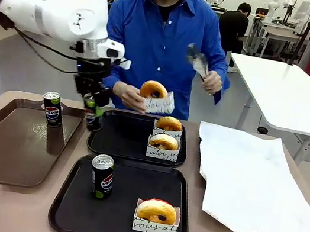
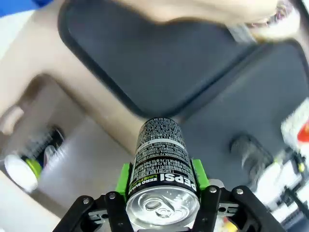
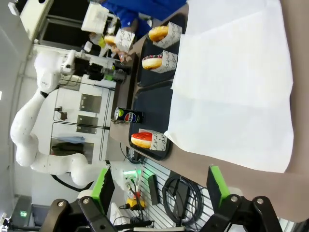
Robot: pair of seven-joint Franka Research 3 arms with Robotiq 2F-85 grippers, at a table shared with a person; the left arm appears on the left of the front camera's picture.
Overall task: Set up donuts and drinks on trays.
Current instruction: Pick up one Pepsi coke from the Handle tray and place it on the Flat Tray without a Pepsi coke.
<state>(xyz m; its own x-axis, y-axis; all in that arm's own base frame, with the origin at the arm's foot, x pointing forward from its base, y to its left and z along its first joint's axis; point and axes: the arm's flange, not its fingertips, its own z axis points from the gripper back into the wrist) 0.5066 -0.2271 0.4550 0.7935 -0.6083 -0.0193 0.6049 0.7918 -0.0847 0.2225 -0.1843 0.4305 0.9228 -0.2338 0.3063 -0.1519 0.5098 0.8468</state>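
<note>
My left gripper (image 1: 92, 107) is shut on a black Pepsi can (image 1: 93, 114), held upright at the left rim of the far black tray (image 1: 121, 139). In the left wrist view the green pads (image 2: 124, 177) clamp that can (image 2: 160, 159). Two sleeved donuts (image 1: 169, 124) (image 1: 164, 142) sit on the far tray. On the near black tray (image 1: 120, 209) are a can (image 1: 101, 176) and a sleeved donut (image 1: 156, 212). The person holds another sleeved donut (image 1: 154, 93) above the far tray. My right gripper (image 3: 159, 189) is open with nothing in it, off the table's side.
At the left lies a long brown tray (image 1: 5, 149) with one can (image 1: 53, 109) standing on it. A large white paper sheet (image 1: 251, 181) covers the table's right part. The person's other hand holds metal tongs (image 1: 197, 61).
</note>
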